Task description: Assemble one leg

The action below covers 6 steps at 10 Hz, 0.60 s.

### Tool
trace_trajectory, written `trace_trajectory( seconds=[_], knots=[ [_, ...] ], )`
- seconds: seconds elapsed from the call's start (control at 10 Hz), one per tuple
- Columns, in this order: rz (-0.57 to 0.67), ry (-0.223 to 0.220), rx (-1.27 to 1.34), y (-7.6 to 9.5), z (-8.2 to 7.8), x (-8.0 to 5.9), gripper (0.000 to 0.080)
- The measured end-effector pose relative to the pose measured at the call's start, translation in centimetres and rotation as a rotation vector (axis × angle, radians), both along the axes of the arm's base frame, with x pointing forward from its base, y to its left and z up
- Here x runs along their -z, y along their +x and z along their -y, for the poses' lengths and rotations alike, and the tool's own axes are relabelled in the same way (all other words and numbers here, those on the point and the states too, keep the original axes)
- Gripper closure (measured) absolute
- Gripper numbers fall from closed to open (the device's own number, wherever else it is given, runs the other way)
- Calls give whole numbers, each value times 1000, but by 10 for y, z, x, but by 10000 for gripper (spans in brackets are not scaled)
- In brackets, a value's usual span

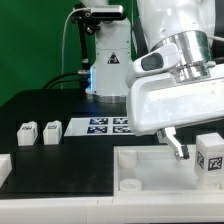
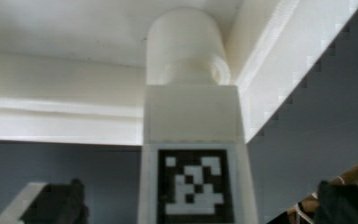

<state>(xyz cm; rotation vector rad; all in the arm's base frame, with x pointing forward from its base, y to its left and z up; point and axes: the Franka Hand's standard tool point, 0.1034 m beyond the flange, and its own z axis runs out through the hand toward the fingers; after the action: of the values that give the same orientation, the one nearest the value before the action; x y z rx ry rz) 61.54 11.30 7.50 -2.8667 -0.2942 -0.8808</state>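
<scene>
No readable writing, only a black-and-white square tag pattern on the near face of the small blocky white plastic leg [image 2: 197, 120]. Spread open around it, the two-finger gripper [image 2: 190, 205], dark fingers [image 2: 51, 200] clear of both sides, grasping nothing. Upright on the large white tray-like panel [image 1: 140, 175] at the exterior view's right, long axis vertical, rounded end down toward the panel. Farther back, two more small white posts [image 1: 50, 131] on the black table [image 1: 40, 105], near the flat white marker board [image 1: 105, 125].
</scene>
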Motion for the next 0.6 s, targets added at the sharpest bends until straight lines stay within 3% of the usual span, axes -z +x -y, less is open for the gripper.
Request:
trace_trajectory(
  seconds=[0.1,0.4,0.5,0.6],
  knots=[
    [-10,3,3,1,-2,-2,150],
    [-99,2,-5,13,-12,-34,150],
    [-86,1,-6,24,-12,-45,150],
    [-147,0,-15,23,-12,-39,150]
  ],
)
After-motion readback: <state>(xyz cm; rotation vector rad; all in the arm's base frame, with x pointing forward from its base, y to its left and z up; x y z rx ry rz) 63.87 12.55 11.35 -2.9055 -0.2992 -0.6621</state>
